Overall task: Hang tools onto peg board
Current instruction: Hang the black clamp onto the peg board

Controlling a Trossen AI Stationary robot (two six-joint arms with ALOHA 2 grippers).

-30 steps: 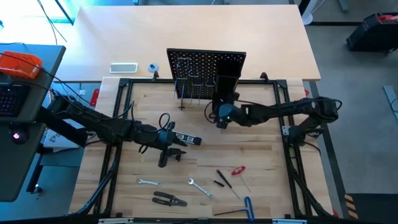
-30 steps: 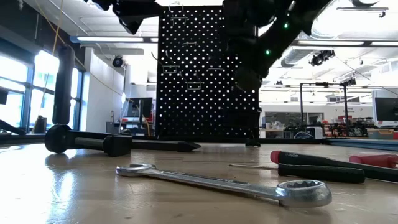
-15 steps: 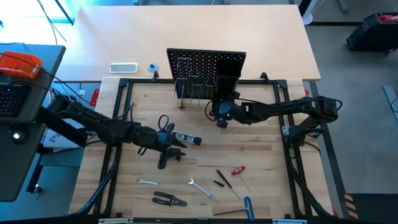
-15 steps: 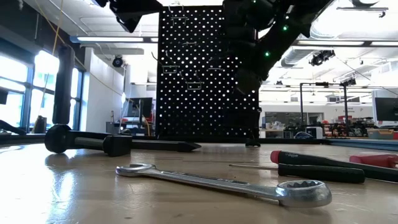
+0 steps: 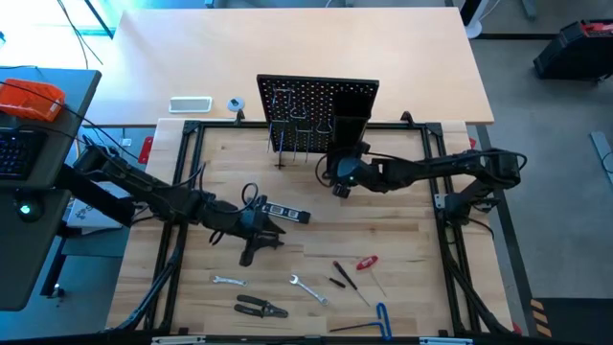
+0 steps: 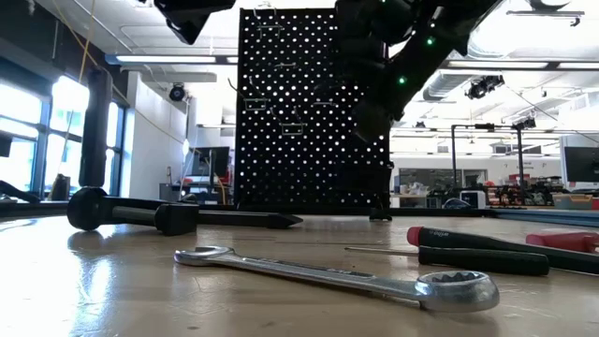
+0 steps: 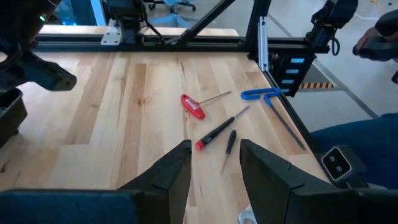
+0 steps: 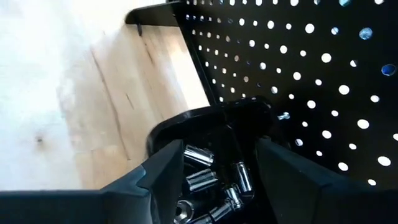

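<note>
High view: peg board [image 5: 318, 103] upright at the table's far edge; right gripper [image 5: 337, 178] just in front of its box holder [image 5: 351, 129], left gripper [image 5: 257, 222] well in front of the board near the level [image 5: 285, 213]; wrenches [image 5: 308, 289], pliers [image 5: 261, 307], screwdriver [image 5: 367, 262] and hex key [image 5: 382, 317] lie farther out still. Low view: wrench [image 6: 337, 276] flat before the board [image 6: 309, 112]. Left wrist view: fingers [image 7: 171, 177] part-open, empty. Right wrist view: fingers [image 8: 163, 169] spread, empty, over the holder [image 8: 211, 124] containing metal bits [image 8: 202, 177]. Step, likely: bits deposited; next, fetch another tool.
</note>
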